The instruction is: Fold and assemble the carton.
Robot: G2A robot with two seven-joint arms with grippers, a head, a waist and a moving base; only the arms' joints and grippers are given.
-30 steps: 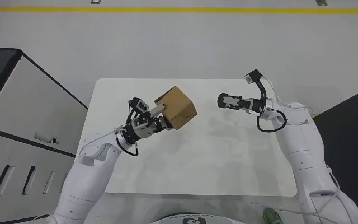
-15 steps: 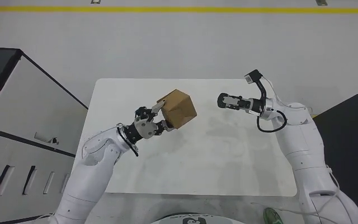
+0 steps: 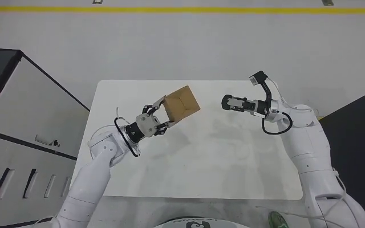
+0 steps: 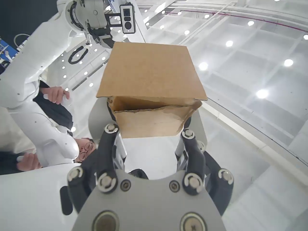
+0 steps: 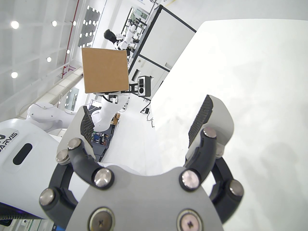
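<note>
Carton [image 3: 181,104] was pinched by its flapped end in the left claw [image 3: 161,115], above the table [image 3: 228,171]. Right claw [image 3: 224,102] hung spread, facing the carton, well apart from it.

**What I count**

I count one cardboard carton [image 3: 182,102] and one white counter [image 3: 228,171]. My left end effector [image 3: 162,115] and my right end effector [image 3: 226,103] make two, with two fingers [image 5: 201,118] on each. Beside the counter stands one cabinet [image 3: 40,108]. One yellow line [image 3: 182,9] crosses the floor.
</note>
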